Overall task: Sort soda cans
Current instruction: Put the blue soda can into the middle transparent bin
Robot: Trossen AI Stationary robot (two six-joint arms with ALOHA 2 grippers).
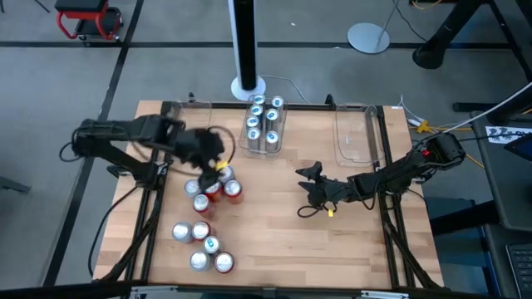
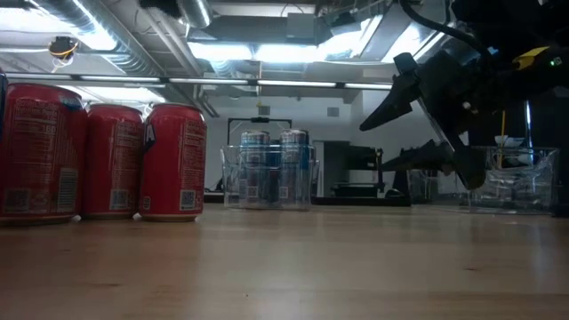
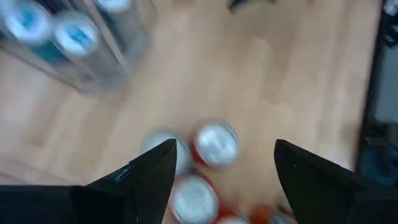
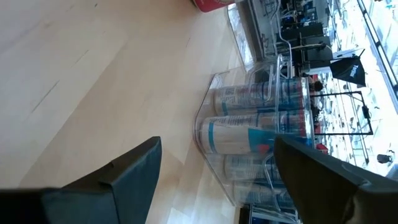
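Left gripper (image 1: 209, 159) hovered above the red can cluster (image 1: 214, 189) at table left-centre, fingers (image 3: 149, 177) spread apart, nothing between them. Right gripper (image 1: 309, 189) sat right of centre, low over bare wood, fingers apart and empty. Several blue-and-white cans (image 1: 263, 123) stood in the clear bin (image 1: 249, 146) at far centre. A second clear bin (image 1: 359, 154) lay far right. More loose cans (image 1: 201, 246) stood near the left front edge of the table (image 1: 274, 241).
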